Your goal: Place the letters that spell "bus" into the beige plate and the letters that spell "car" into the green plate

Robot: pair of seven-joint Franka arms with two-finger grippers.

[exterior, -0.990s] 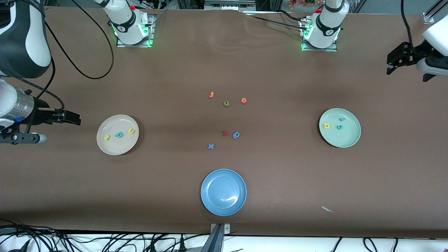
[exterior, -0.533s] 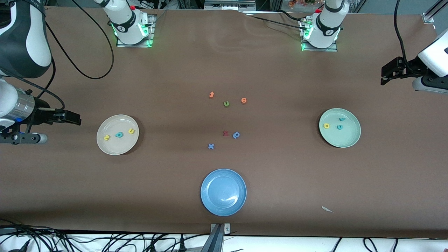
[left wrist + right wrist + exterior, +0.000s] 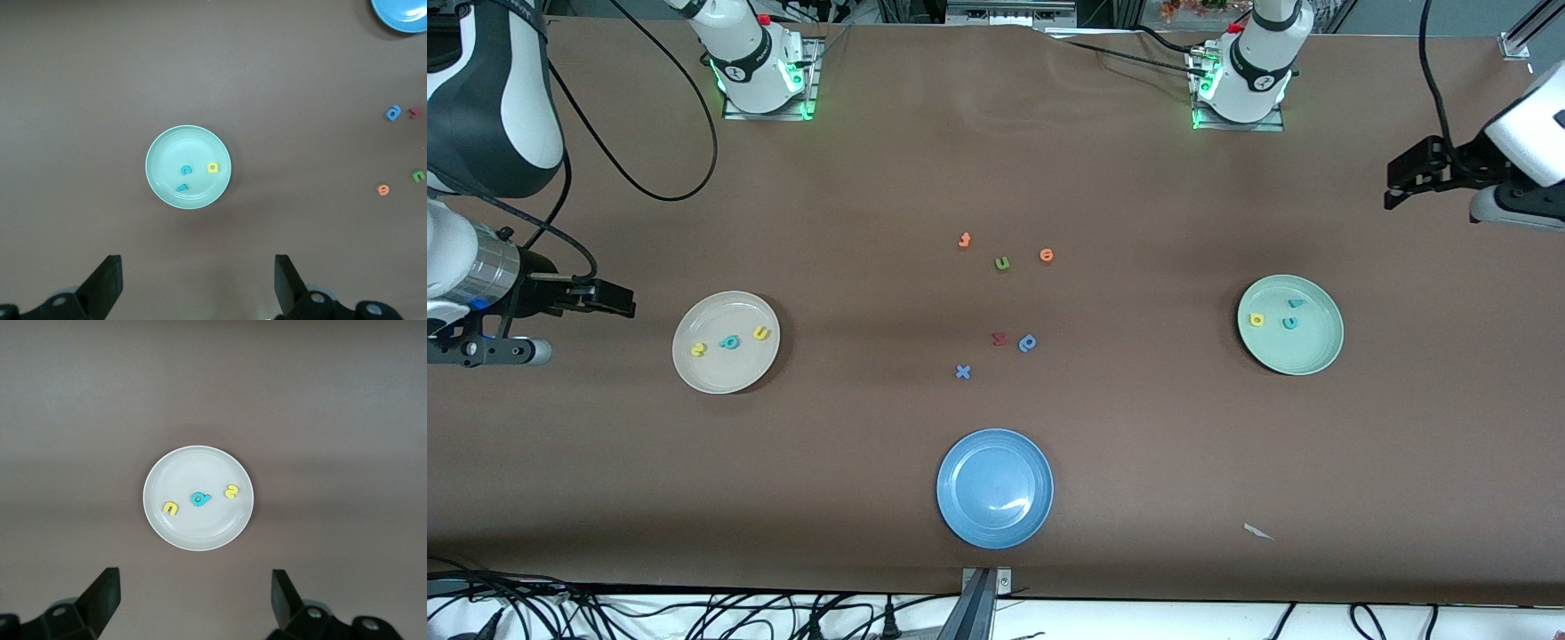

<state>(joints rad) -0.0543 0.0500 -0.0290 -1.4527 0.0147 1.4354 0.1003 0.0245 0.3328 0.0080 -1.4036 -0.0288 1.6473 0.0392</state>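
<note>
The left gripper (image 3: 1400,185) hangs in the air over the bare table at the left arm's end, its fingers (image 3: 105,283) spread wide and holding nothing. The right gripper (image 3: 618,302) hangs over the table at the right arm's end, just beside the beige plate (image 3: 720,378), also wide and empty.

The table (image 3: 1138,444) has a plain brown cover, a little wrinkled near the robot bases. Black cables lie along the edge nearest the front camera. A small white scrap (image 3: 1258,532) lies on the cover toward the left arm's end.

In the beige plate, three small foam letters lie in a row, apart from each other: a yellow "s" (image 3: 698,349), a teal "b" (image 3: 730,341) and a yellow "u" (image 3: 760,333). In the green plate (image 3: 1316,356) lie a yellow "a" (image 3: 1256,319), a teal "c" (image 3: 1289,323) and a teal "r" (image 3: 1296,303), close together.

In the middle of the table are loose letters: two orange ones (image 3: 964,240), a green "u" (image 3: 1002,263), a dark red one (image 3: 1000,339), a blue round one (image 3: 1028,342) and a blue "x" (image 3: 962,372). Nearer to the front camera stands a blue plate (image 3: 960,516).
</note>
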